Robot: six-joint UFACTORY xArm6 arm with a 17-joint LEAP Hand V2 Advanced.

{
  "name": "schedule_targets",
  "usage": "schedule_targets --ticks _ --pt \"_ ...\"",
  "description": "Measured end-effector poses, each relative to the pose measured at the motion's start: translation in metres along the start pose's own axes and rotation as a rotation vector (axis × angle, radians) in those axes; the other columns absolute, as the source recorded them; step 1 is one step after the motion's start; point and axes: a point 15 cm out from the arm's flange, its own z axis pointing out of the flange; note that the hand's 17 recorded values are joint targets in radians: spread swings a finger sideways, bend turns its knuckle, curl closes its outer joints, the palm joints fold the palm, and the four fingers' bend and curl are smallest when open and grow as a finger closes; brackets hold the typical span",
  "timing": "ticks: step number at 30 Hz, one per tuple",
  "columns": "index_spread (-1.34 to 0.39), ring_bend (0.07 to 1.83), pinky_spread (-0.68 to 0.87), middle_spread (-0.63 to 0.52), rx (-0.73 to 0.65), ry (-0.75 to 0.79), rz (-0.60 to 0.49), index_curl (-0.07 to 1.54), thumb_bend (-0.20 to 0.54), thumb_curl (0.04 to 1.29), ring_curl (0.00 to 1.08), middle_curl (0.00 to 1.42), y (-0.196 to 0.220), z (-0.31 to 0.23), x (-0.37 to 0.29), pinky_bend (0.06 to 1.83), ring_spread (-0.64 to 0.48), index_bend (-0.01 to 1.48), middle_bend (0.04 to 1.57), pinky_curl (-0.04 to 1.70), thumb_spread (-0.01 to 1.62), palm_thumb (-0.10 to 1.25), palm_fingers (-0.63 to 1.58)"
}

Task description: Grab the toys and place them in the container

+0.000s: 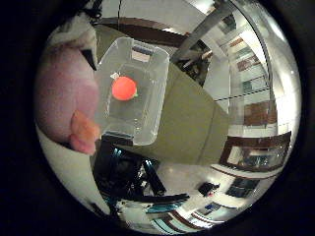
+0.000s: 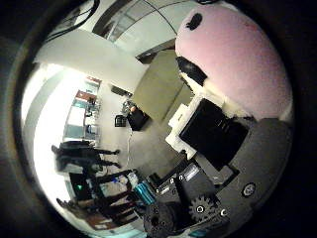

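Here, from left to right: I hold the pink plush toy (image 1: 64,98) against the palm, the hand (image 2: 208,148) curled about it. The clear container (image 1: 132,91) lies on the olive table (image 1: 192,118), an orange ball (image 1: 123,88) already inside. Released off-centre, the plush may catch the rim and tumble out.

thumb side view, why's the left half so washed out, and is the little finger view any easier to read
Thumb side view: bright room light blows out that side, while the pink toy and hand read clearly. Little finger view: evenly lit; the orange ball in the clear container is distinct, though straight lines bow near the rim.
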Motion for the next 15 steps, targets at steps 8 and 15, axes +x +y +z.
schedule_targets --ticks 8,15 --pt "-0.28 1.25 -0.20 -0.18 0.054 0.022 0.008 0.95 -0.015 0.72 0.99 0.90 -0.015 0.011 0.010 1.41 -0.29 1.06 1.26 0.87 1.00 1.02 1.09" --pt "-0.28 1.24 -0.20 -0.18 0.068 0.043 0.023 0.95 -0.021 0.69 0.98 0.90 -0.021 0.040 0.024 1.41 -0.29 1.05 1.25 0.87 1.04 0.96 1.09"
